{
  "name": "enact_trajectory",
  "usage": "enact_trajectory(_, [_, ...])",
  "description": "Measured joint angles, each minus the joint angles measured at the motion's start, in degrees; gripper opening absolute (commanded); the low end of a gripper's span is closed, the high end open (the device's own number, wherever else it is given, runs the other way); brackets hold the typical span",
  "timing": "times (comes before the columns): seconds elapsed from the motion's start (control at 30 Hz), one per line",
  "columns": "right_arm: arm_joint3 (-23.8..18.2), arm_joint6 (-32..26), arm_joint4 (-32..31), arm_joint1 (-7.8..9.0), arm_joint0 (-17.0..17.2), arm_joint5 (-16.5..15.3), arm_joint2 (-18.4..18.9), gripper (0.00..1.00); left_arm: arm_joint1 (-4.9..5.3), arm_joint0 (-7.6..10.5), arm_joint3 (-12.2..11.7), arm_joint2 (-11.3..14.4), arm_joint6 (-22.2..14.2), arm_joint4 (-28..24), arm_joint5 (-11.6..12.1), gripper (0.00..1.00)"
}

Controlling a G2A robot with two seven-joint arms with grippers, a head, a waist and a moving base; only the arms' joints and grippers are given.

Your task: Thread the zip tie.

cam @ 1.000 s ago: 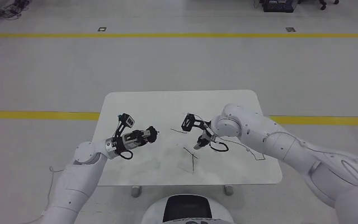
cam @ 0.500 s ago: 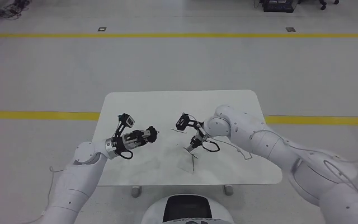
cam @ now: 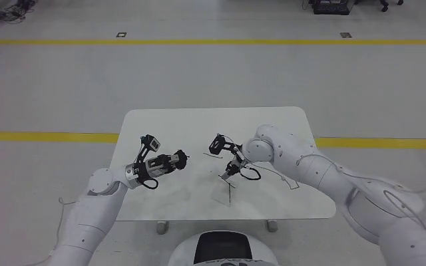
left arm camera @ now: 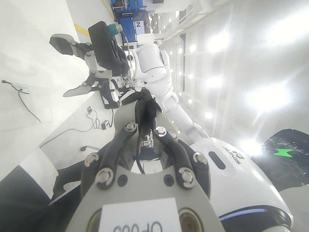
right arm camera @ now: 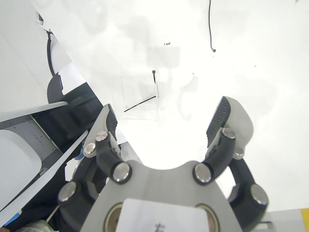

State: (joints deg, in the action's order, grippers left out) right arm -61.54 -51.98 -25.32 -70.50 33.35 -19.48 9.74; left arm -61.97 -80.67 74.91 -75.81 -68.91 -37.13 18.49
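Right end effector [cam: 229,174] swung inward, released near the zip tie [cam: 228,189]; left end effector [cam: 182,158] grips a black strip [left arm camera: 146,108].

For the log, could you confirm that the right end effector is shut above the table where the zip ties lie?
Not quite: the right end effector is open, as the right wrist view shows. It is above the table where the zip ties lie.

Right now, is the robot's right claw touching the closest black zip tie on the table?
Apart. The right wrist view shows bare table between the open right gripper and the closest zip tie.
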Motion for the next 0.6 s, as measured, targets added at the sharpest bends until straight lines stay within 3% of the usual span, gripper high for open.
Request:
enact_trajectory(0.33, [-0.05, 0.27, -0.27, 0.0, 0.05, 0.04, 0.0, 1.0, 0.0, 0.0, 0.0, 0.0, 0.0, 0.0, 0.0, 0.0])
enact_trajectory(0.43, [-1.01, 3.65, -5.47, -0.22, 0.67, 0.01, 0.0, 1.0, 0.0, 0.0, 0.0, 0.0, 0.0, 0.0, 0.0, 0.0])
enact_trajectory(0.6, [2.28, 10.16, -11.36, -1.58, 1.36, 0.0, 0.0, 1.0, 0.0, 0.0, 0.0, 0.0, 0.0, 0.0, 0.0, 0.0])
